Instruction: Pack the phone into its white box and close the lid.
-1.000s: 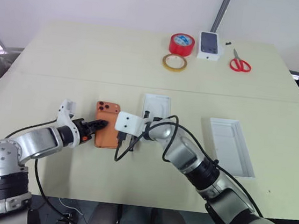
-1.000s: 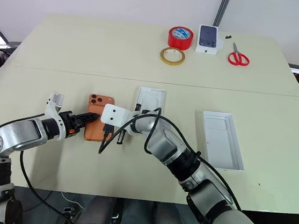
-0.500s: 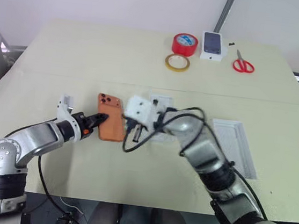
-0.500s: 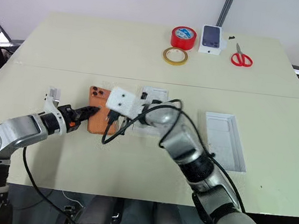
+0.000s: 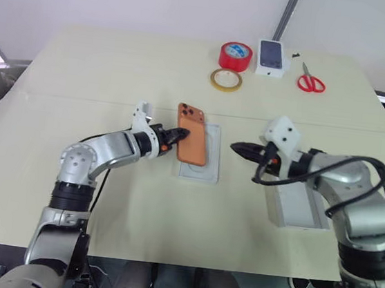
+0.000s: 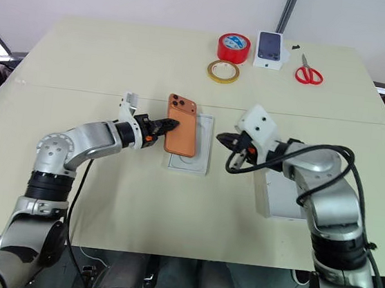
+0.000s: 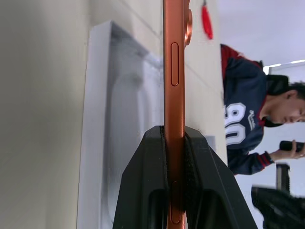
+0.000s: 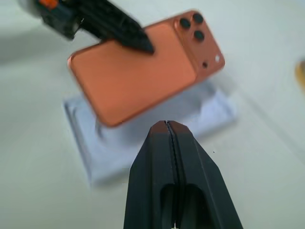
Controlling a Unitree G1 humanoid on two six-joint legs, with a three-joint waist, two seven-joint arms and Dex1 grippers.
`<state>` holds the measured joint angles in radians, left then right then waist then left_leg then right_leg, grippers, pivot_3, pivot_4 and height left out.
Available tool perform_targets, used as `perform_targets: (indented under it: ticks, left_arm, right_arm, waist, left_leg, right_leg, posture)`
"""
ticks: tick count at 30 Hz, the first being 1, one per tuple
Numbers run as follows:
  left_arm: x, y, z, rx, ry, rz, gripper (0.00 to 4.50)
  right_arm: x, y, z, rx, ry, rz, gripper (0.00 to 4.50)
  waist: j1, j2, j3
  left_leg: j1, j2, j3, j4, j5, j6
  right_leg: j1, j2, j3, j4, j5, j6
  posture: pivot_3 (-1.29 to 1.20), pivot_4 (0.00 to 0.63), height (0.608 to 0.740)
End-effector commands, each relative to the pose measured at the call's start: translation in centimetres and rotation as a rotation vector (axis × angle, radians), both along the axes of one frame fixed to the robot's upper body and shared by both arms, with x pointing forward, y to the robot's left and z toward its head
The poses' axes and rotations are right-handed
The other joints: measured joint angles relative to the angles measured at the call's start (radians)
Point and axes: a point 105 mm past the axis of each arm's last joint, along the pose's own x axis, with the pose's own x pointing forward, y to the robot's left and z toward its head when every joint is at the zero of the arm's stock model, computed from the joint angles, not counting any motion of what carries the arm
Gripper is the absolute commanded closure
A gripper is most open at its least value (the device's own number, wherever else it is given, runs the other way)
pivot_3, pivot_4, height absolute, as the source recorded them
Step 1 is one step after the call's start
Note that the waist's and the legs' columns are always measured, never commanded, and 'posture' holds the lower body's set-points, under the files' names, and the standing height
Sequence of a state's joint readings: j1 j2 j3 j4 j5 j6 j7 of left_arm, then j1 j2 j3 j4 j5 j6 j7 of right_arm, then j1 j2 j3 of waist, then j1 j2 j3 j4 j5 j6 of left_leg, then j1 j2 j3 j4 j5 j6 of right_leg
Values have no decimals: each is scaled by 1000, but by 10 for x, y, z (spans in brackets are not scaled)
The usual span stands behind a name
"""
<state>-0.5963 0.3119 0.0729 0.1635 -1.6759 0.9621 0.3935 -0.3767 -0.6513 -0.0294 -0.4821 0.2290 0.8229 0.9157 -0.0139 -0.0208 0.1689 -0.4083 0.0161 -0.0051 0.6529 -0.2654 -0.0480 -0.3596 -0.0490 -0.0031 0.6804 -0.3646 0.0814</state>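
While left pincer [image 5: 177, 134] lifts the phone [image 5: 192, 144], right pincer [image 5: 237, 148] hovers clamped.

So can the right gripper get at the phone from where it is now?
Probably yes: the right gripper, shut, faces the phone across bare table, though the left gripper already clamps its edge.

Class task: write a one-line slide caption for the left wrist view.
Left gripper clamps the copper-orange phone edge-on above an open white box.
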Motion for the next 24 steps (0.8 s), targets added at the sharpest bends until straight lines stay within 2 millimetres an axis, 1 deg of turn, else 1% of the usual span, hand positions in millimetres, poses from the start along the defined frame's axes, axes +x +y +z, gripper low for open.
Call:
perform_targets:
  ticks: [1, 3, 6, 9, 14, 16, 17, 19, 20, 21, 22, 23, 24]
  left_arm:
    - [2, -8, 12, -14, -54, -45, 4452]
    - [3, -12, 9, -12, -47, -62, 4452]
    - [2, -18, 7, -6, -46, -94, 4452]
    - [1, -22, 4, 6, -44, -118, 4452]
    - [0, -27, 1, 24, -45, -145, 4452]
    - [0, -28, 0, 27, -48, -146, 3508]
    - [0, -27, 0, 30, -49, -147, 3170]
    - [0, -27, 1, 33, -53, -148, 2132]
    - [0, -26, 3, 32, -60, -147, 1603]
    - [0, -26, 5, 30, -67, -145, 1168]
    - [0, -24, 8, 26, -76, -143, 609]
    - [0, -23, 11, 21, -87, -142, 171]
    - [-1, -21, 15, 18, -99, -143, 171]
  right_arm:
    - [-9, -12, 12, 15, -55, -39, 4500]
    - [-14, -21, 6, 16, -37, -72, 4500]
    - [-20, -28, -1, 10, -17, -94, 4500]
    - [-23, -29, -2, 15, -13, -101, 4500]
    - [-22, -29, -3, 12, -14, -108, 4500]
    - [-22, -27, -3, 12, -14, -104, 4500]
    - [-22, -27, -3, 12, -14, -101, 4500]
    - [-21, -25, -3, 9, -15, -96, 4500]
    - [-21, -25, -4, 7, -15, -95, 4500]
    - [-20, -25, -4, 5, -14, -93, 4500]
    - [-20, -24, -5, 2, -14, -91, 4500]
    - [-20, -24, -5, -3, -14, -88, 4500]
    - [-20, -23, -6, -6, -13, -85, 4500]
  waist:
    - [2, 0, 0]
    - [4, 0, 0]
    - [6, 0, 0]
    - [6, 0, 0]
    - [5, 0, 0]
    - [5, 0, 0]
    - [5, 0, 0]
    - [5, 0, 0]
    - [5, 0, 0]
    - [5, 0, 0]
    - [5, 0, 0]
    - [5, 0, 0]
    - [5, 0, 0]
  left_leg:
    - [0, 0, 0, 0, 0, 0]
    - [0, 0, 0, 0, 0, 0]
    - [0, 0, 0, 1, 0, 0]
    - [0, 0, 0, 1, 0, 0]
    - [0, 0, 0, 1, 0, -1]
    - [0, 0, 0, 1, 0, -1]
    - [0, 0, 0, 1, 0, -1]
    - [0, 0, 0, 1, 0, -1]
    - [0, 0, 0, 1, 0, -1]
    - [0, 0, 0, 1, 0, -1]
    - [1, 0, 0, 1, 0, -1]
    - [1, 0, 0, 1, 0, -1]
    - [1, 0, 0, 1, 0, -1]
  right_leg:
    - [0, 0, 0, 0, 0, 0]
    - [0, 0, 0, 0, 0, 0]
    - [1, 0, 0, 0, 0, 0]
    - [1, 0, 0, 0, 0, 0]
    - [1, 0, 0, 0, 0, 0]
    - [1, 0, 0, 0, 0, 0]
    - [1, 0, 0, 0, 0, 0]
    - [1, 0, 0, 0, 0, 0]
    - [1, 0, 0, 0, 0, 0]
    - [1, 0, 0, 0, 0, 0]
    - [1, 0, 0, 0, 0, 0]
    - [2, 0, 0, 0, 0, 0]
    - [2, 0, 0, 0, 0, 0]
  posture:
    - [0, 150, 740]
    - [0, 150, 740]
    - [0, 150, 740]
    - [0, 150, 740]
    - [0, 150, 740]
    - [0, 150, 740]
    - [0, 150, 740]
    - [0, 150, 740]
    - [0, 150, 740]
    - [0, 150, 740]
    - [0, 150, 740]
    - [0, 150, 740]
    - [0, 150, 740]
